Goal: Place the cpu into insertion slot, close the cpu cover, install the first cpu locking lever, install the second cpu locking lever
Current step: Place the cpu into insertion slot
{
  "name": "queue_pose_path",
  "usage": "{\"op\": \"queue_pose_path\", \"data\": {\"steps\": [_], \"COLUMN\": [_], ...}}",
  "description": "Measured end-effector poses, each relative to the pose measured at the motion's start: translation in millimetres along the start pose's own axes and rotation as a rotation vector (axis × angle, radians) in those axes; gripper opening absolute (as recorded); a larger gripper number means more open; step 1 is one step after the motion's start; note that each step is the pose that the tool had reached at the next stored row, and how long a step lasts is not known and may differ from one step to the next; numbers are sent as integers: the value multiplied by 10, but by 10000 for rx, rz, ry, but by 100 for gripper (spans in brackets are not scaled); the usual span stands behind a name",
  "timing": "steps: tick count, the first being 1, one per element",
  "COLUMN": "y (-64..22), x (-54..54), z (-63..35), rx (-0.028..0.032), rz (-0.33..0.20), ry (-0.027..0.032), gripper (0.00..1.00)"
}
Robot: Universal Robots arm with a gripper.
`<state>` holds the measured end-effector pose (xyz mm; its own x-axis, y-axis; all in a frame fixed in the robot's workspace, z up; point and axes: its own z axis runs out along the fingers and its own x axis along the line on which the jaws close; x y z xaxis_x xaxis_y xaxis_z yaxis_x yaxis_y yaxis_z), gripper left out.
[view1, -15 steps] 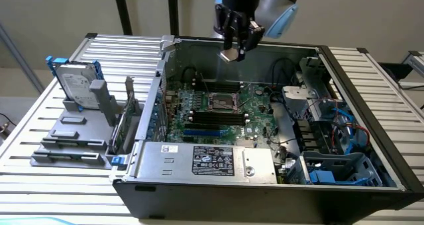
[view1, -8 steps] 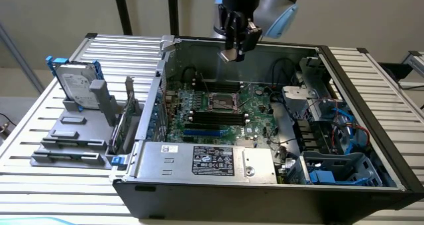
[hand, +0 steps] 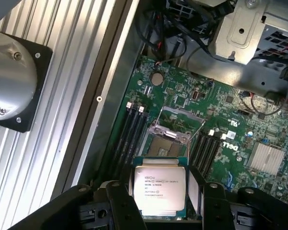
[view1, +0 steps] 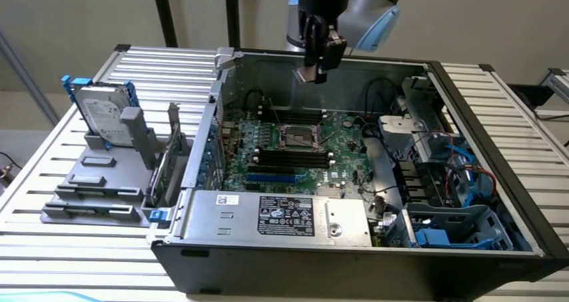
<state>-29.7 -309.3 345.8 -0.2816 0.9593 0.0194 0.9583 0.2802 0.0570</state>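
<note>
I see the cpu [hand: 160,188] clamped in the pincer [hand: 165,203], one dark finger [hand: 121,207] against each of two opposite edges. Its silvery printed face is turned toward the wrist camera. It hangs in the air above the insertion slot [hand: 166,146] and does not touch it. In the wrist view its near edge overlaps the edge of the slot.

The slot lies bare, its dark centre showing. The cpu cover [hand: 172,131] stands swung up along the far side of the slot from the chip, so the socket is uncovered. A thin metal lever [hand: 198,130] rises at a slant just beside the slot.

Long black memory slots [hand: 133,130] run along both flanks of the slot, all of it on the green motherboard [hand: 230,103]. A finned heatsink [hand: 267,158] sits farther out from the slot, past one bank of memory.

In the exterior view the pincer [view1: 315,74] hangs from the arm, high over the open computer case [view1: 356,269] and above the slot [view1: 299,137]. The grey labelled power supply box [view1: 277,217] lies on the near side of the slot. Well away from the slot toward the exterior view's left, a hard drive [view1: 100,117] stands in a grey rack on the ribbed metal surface [view1: 164,69].
</note>
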Motion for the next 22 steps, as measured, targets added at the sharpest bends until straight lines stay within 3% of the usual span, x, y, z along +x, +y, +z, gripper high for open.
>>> {"op": "queue_pose_path", "data": {"steps": [15, 22], "y": [-1, -9], "x": [0, -14], "z": [30, 110], "rx": [-40, 102], "rz": [2720, 3019], "ry": [-155, -150], "gripper": [55, 55]}}
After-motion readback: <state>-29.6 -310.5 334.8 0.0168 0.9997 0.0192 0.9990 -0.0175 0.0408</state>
